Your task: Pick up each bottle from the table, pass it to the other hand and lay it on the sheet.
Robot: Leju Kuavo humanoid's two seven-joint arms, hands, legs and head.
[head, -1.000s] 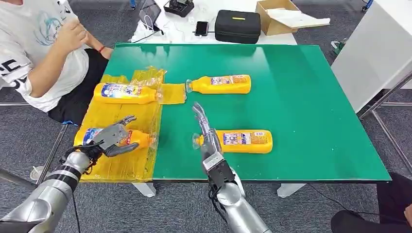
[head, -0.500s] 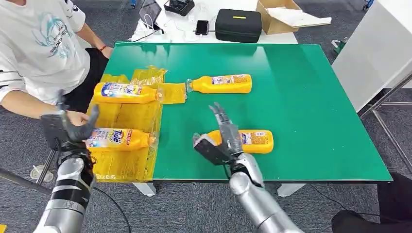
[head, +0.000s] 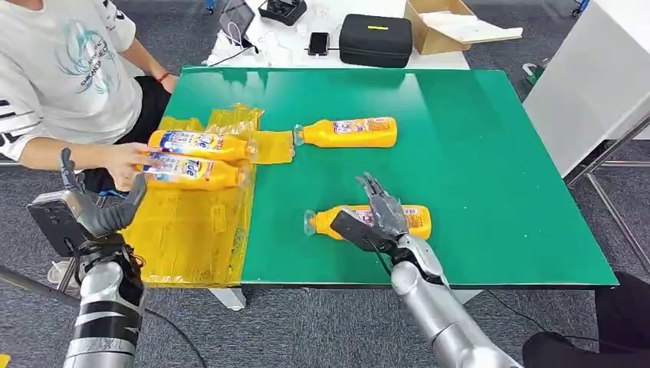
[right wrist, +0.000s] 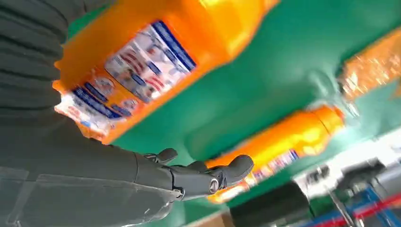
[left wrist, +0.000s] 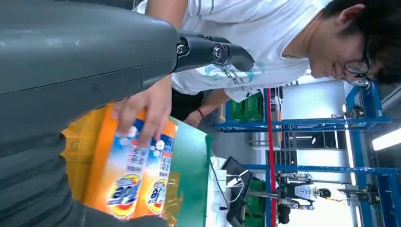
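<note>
Four smooth orange plastic bottles lie on their sides, long way across the flat green table [head: 475, 153], caps to the robot's left for the two on bare green. The right hand [head: 375, 218] hovers open with fingers spread just over the near bottle [head: 398, 222], and the far bottle [head: 349, 132] lies well apart. The left hand [head: 84, 211] is open and empty off the table edge beside the crinkly yellow sheet [head: 199, 230], where a person's hand [head: 126, 165] touches two bottles [head: 195, 157] lying side by side.

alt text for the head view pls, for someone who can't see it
The robot's open right hand hovers over an orange bottle on a green table. Its open left hand is off the table edge. A person's hand touches one of two bottles on the yellow sheet.
</note>
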